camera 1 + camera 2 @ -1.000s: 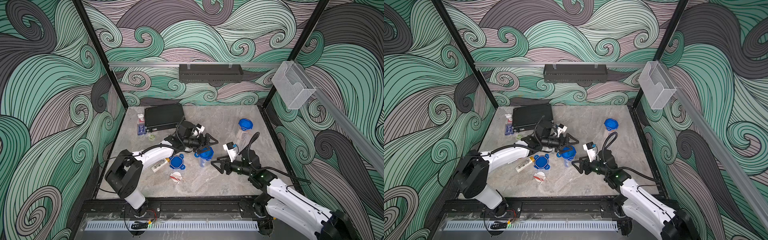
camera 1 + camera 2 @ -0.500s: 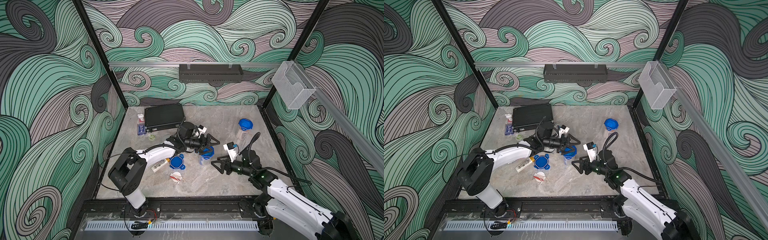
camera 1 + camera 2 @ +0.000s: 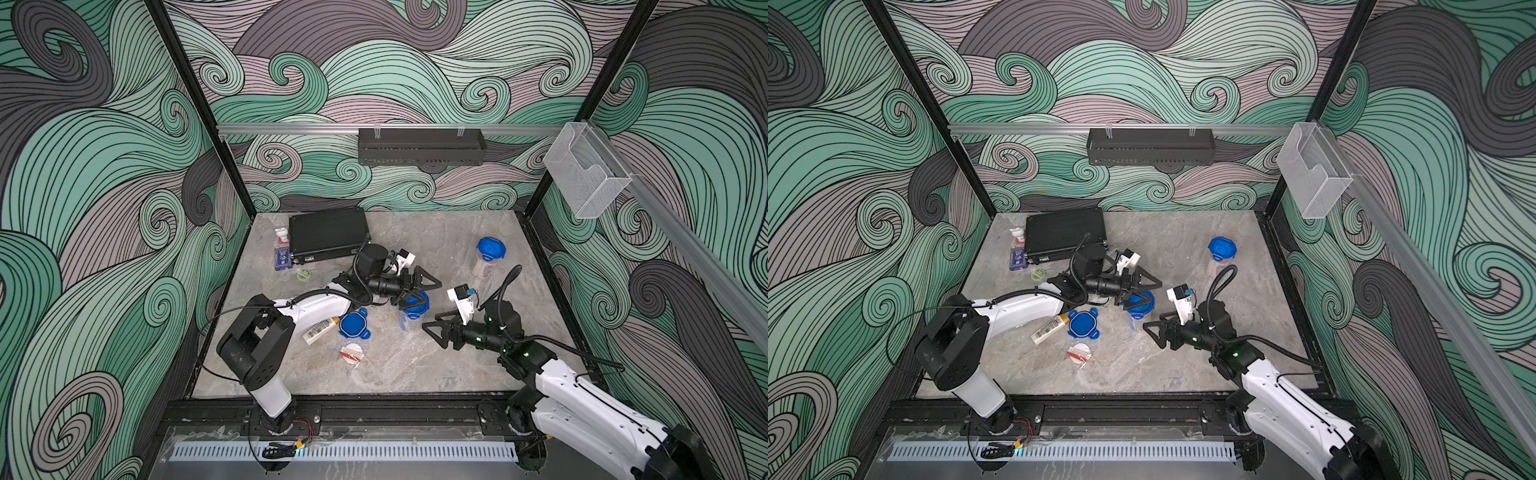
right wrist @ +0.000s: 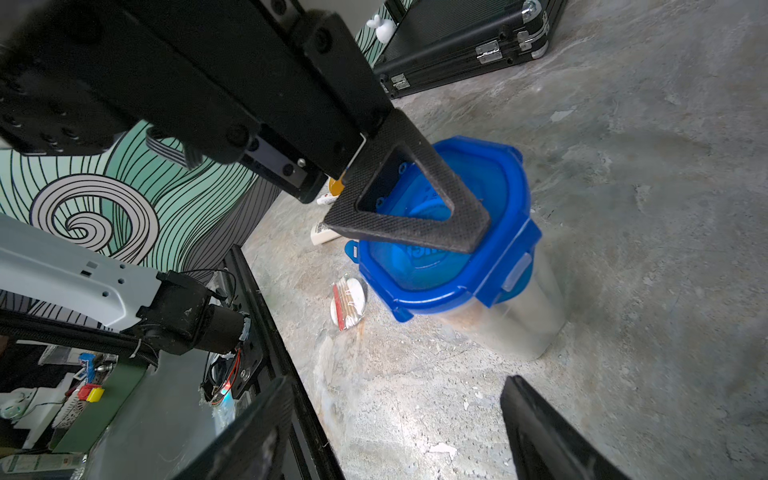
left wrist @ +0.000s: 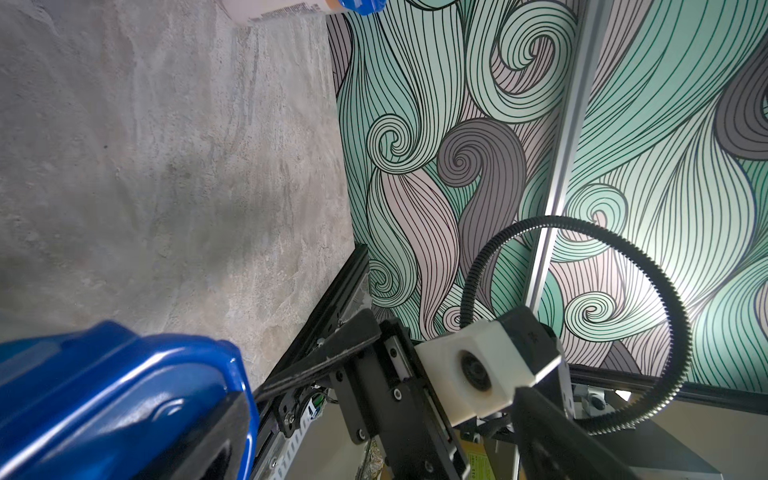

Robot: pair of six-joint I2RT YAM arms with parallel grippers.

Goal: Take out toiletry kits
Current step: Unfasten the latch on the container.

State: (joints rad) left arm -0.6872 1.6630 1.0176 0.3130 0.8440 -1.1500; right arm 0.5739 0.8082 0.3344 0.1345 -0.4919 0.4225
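Observation:
A clear jar (image 3: 411,322) with a blue lid (image 4: 440,249) stands mid-table. My left gripper (image 3: 419,287) hovers at that lid, open wide; one finger (image 4: 407,208) lies across the lid's top and the other stands clear above it. In the left wrist view the lid (image 5: 104,395) sits against one finger, with the left gripper (image 5: 378,415) open. My right gripper (image 3: 436,333) is open and empty just right of the jar, also the right gripper (image 4: 395,436). A white bottle with an orange cap (image 3: 320,330) and a round white packet (image 3: 352,353) lie loose on the table.
A loose blue lid (image 3: 353,325) lies beside the bottle. A second blue-lidded jar (image 3: 490,253) stands at the back right. The black ribbed case (image 3: 328,232) and a pump bottle (image 3: 281,249) sit at the back left, with a small green disc (image 3: 304,274) near them.
The left jaws have spread wider at the middle jar's lid and the gripper has shifted slightly right. The right jaws have opened a little more; that arm has hardly moved.

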